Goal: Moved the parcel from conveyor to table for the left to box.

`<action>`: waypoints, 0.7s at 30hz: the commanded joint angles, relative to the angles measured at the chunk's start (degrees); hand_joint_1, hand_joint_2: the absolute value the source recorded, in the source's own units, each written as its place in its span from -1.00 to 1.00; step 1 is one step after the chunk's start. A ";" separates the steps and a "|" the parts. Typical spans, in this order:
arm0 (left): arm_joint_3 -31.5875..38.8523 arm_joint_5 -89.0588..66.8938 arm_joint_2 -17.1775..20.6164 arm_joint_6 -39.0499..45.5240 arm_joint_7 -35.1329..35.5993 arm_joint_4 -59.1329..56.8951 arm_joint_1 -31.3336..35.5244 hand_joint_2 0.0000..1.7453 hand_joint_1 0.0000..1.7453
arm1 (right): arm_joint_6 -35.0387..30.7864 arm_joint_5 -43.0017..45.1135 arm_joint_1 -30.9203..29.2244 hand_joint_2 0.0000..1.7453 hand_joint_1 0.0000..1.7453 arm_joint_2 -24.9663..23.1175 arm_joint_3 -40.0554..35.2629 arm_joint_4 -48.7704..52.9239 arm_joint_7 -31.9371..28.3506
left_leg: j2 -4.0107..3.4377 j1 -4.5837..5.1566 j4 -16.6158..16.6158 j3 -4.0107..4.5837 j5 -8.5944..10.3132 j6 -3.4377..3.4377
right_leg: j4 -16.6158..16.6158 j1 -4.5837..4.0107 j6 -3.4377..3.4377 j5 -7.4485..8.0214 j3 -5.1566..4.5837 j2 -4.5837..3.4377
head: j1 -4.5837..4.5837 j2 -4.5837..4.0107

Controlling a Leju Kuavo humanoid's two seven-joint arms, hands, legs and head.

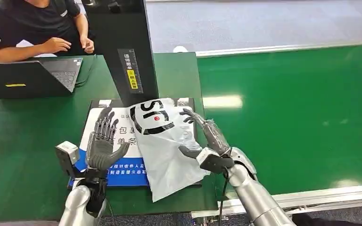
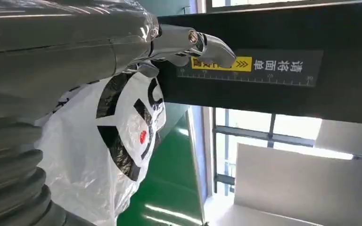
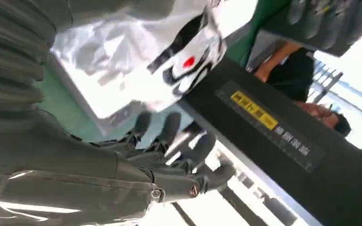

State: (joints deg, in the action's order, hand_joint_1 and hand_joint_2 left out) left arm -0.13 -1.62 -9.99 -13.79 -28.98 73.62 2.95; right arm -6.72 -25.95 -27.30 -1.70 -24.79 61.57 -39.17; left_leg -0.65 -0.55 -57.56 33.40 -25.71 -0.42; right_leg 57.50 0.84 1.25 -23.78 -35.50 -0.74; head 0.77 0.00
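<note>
Nearest, the left hand [image 1: 104, 141] stood upright over the blue-and-white printed mat [image 1: 122, 141], fingers apart and holding nothing, just beside the parcel's near-left edge. Beside it the right hand [image 1: 206, 136] lay against the right side of the parcel [image 1: 162, 146], thumb and fingers spread along the edge; it was not gripping the bag. That white plastic parcel, printed with a black ring and a red dot, lay crumpled on the mat on the green table [image 1: 23, 136], its long axis running from the near edge away from the robot, the printed end pointing toward the black post [image 1: 122, 47] and touching its base. Further left sat an open laptop [image 1: 33, 75], with a person [image 1: 33, 23] seated behind it. To the right stretched the green conveyor [image 1: 292, 117]. From the left wrist the parcel [image 2: 108, 155] showed bulging and its logo side-on under the post's yellow label [image 2: 221, 64]; from the right wrist the right hand's fingers [image 3: 169, 127] appeared open beside the parcel [image 3: 136, 66].
</note>
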 commanded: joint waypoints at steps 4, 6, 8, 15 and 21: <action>-1.10 0.34 2.42 -0.35 -0.85 -5.80 1.60 1.00 -1.00 | 8.51 6.15 1.93 1.00 -1.00 1.17 2.68 0.65 -0.41 | 0.16 0.03 0.14 -0.20 0.02 0.00 | -0.08 0.01 -0.09 -0.03 0.19 0.17 | 0.00 0.00; -0.96 0.34 2.48 -0.22 -0.87 -5.65 1.49 1.00 -1.00 | 9.10 7.08 3.04 1.00 -1.00 1.68 3.51 3.36 -0.58 | 0.14 0.01 0.08 -0.09 0.01 -0.01 | -0.04 0.00 -0.06 -0.03 0.10 0.15 | 0.00 0.00; -0.59 0.37 2.47 0.05 -1.00 -5.45 1.26 1.00 -1.00 | 9.12 8.43 5.68 1.00 -1.00 2.66 5.23 9.79 -0.76 | 0.21 0.01 0.08 -0.08 0.02 -0.01 | -0.04 0.00 -0.07 -0.05 0.10 0.22 | 0.00 0.00; 2.04 0.66 2.63 0.29 -0.97 -4.68 0.80 1.00 -1.00 | 10.82 15.96 15.79 1.00 -1.00 5.43 16.67 36.60 -0.72 | 0.27 0.03 0.02 0.05 0.00 0.02 | 0.01 0.03 -0.03 -0.08 0.00 0.28 | 0.00 0.00; 2.83 -0.80 2.53 -0.90 -0.59 -3.89 -0.18 1.00 -1.00 | 11.91 15.52 21.20 1.00 -1.00 2.35 27.60 40.19 0.77 | 0.32 0.02 0.08 -0.06 -0.04 0.02 | -0.05 0.02 -0.05 -0.11 0.12 0.34 | 0.00 0.00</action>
State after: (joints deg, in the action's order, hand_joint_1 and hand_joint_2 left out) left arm 1.05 -0.81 -8.46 -13.75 -30.05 71.73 2.42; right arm 4.31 -9.35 -13.11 2.16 -10.68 91.87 -39.57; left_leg -0.64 -0.54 -57.56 33.44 -25.78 -0.40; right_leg 57.48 0.87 1.27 -23.81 -35.53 -0.72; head 0.77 0.00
